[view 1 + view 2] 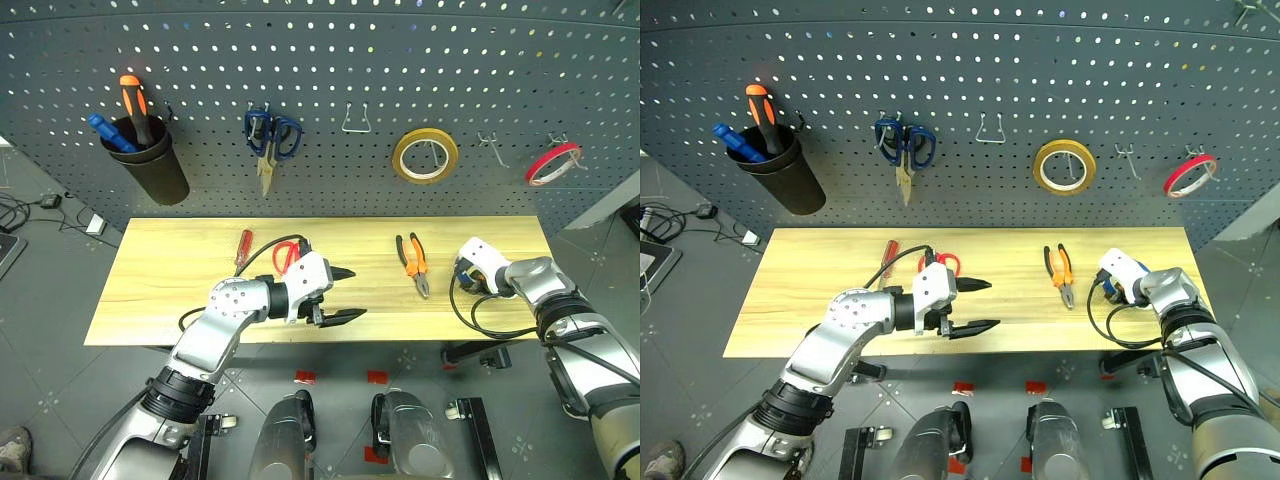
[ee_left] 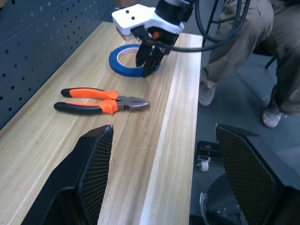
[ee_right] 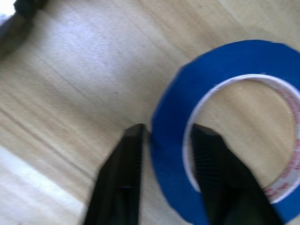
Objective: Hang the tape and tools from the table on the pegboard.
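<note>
At the table's (image 1: 150, 290) right end the blue tape (image 2: 123, 60) lies flat on the wood, and the right gripper (image 3: 164, 140) is closing on its band — one finger outside the ring, the other inside against the white rim. That reads as the sensible hold: a tape roll is light and stiff, so a pinch across the band should carry it, though the smooth outer face could slip if the roll swings. Left gripper (image 1: 340, 296) hovers over the table's middle with its fingers spread and nothing between them, just in front of the red scissors (image 1: 285, 254). Screwdriver (image 1: 242, 250) lies beside the scissors, pliers (image 1: 415, 264) further right — all three still flat on the wood. On the pegboard (image 1: 350, 70) one bare hook (image 1: 356, 120) hangs left of the yellow tape (image 1: 425, 156).
</note>
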Available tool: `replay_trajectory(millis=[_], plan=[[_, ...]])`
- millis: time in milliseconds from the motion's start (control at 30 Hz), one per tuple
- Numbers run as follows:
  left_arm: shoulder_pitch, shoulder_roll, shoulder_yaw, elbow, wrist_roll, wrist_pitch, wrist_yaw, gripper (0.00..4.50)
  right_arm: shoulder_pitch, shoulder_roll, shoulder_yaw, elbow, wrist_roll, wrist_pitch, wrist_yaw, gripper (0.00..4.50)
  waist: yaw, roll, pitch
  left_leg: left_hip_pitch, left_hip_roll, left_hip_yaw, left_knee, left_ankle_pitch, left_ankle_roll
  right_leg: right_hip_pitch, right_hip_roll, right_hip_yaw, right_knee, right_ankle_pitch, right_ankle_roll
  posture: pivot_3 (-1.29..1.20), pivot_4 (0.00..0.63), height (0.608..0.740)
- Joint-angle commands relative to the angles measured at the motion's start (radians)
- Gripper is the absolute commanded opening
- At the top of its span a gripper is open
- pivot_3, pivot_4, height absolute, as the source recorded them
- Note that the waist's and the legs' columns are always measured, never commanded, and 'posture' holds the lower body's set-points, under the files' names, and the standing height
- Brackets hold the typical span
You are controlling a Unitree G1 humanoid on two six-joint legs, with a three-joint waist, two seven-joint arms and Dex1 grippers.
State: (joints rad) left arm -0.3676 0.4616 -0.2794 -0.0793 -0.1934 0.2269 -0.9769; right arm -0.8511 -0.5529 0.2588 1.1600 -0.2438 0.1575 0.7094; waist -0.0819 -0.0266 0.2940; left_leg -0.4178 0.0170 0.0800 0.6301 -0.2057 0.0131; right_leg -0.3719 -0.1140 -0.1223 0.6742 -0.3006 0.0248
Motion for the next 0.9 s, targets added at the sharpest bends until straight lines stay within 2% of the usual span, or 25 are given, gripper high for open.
replay_trajectory(millis=[33,167,300,400,467,533,600,700,867,900], plan=[[-0.007,-0.016,0.018,-0.026,-0.014,-0.007,0.016,3.66,0.032,-0.013,-0.012,-0.022,-0.011,-0.041,-0.048,0.66,-0.001,0.0,0.0,0.0,0.0,0.0,0.0,0.0,0.0,0.0,0.0,0.0,0.0,0.0,0.0,-0.19,0.284,0.74],[-0.011,-0.027,0.035,-0.046,-0.025,0.009,0.04,3.66,0.151,-0.07,-0.089,-0.27,0.038,-0.033,-0.058,0.66,0.001,0.0,0.0,0.0,0.0,0.0,0.0,0.0,0.0,-0.001,0.0,0.0,0.0,0.0,0.001,-0.21,0.274,0.74],[-0.039,-0.059,0.066,-0.046,-0.04,0.019,0.084,3.66,0.433,-0.123,-0.208,-0.79,0.07,0.077,-0.108,0.66,0.021,0.001,0.0,-0.003,0.0,0.0,-0.001,0.0,0.0,-0.002,0.0,0.0,0.0,0.0,0.002,-0.23,0.271,0.74],[-0.077,-0.092,0.084,-0.019,-0.039,0.013,0.12,3.66,0.624,-0.092,-0.283,-1.124,0.048,0.143,-0.201,0.66,0.022,0.002,0.0,-0.003,0.0,0.001,0.0,0.0,0.0,-0.003,0.0,0.0,-0.001,0.0,0.003,-0.26,0.269,0.74],[-0.109,-0.113,0.088,-0.006,-0.027,0.006,0.148,3.66,0.771,-0.035,-0.319,-1.367,-0.012,0.116,-0.321,0.66,0.025,0.002,0.0,-0.003,0.0,0.0,0.0,0.0,0.0,-0.002,-0.001,-0.001,0.0,0.0,0.003,-0.27,0.268,0.74],[-0.144,-0.143,0.096,-0.006,-0.042,0.017,0.163,3.66,0.876,0.007,-0.299,-1.535,-0.088,-0.003,-0.421,0.66,0.026,0.002,0.0,-0.003,0.0,0.0,-0.001,0.0,0.0,-0.004,0.0,-0.001,0.0,-0.001,0.004,-0.28,0.268,0.74],[-0.174,-0.164,0.103,-0.001,-0.059,0.024,0.166,3.66,0.91,0.042,-0.285,-1.604,-0.122,-0.05,-0.471,0.66,0.018,0.002,0.0,-0.005,0.0,0.002,0.0,0.0,0.0,-0.006,0.0,0.001,0.0,-0.003,0.009,-0.29,0.265,0.74],[-0.214,-0.183,0.104,0.013,-0.079,0.038,0.152,3.66,0.839,0.057,-0.286,-1.596,-0.139,-0.089,-0.503,0.66,0.002,0.002,-0.001,-0.007,-0.001,0.003,0.001,0.0,0.0,-0.007,0.0,0.002,0.0,0.0,0.014,-0.3,0.261,0.74],[-0.261,-0.207,0.11,0.033,-0.123,0.043,0.128,3.66,0.662,0.036,-0.311,-1.434,-0.104,-0.125,-0.511,0.66,-0.007,0.002,-0.001,-0.006,-0.001,0.002,0.002,0.001,0.002,-0.008,0.0,0.003,0.003,0.002,0.014,-0.31,0.25,0.74],[-0.266,-0.212,0.113,0.035,-0.131,0.047,0.124,3.66,0.633,0.035,-0.317,-1.394,-0.09,-0.131,-0.509,0.66,-0.007,0.002,-0.001,-0.006,-0.001,0.002,0.002,0.001,0.002,-0.008,0.0,0.003,0.003,0.004,0.009,-0.31,0.25,0.74]])
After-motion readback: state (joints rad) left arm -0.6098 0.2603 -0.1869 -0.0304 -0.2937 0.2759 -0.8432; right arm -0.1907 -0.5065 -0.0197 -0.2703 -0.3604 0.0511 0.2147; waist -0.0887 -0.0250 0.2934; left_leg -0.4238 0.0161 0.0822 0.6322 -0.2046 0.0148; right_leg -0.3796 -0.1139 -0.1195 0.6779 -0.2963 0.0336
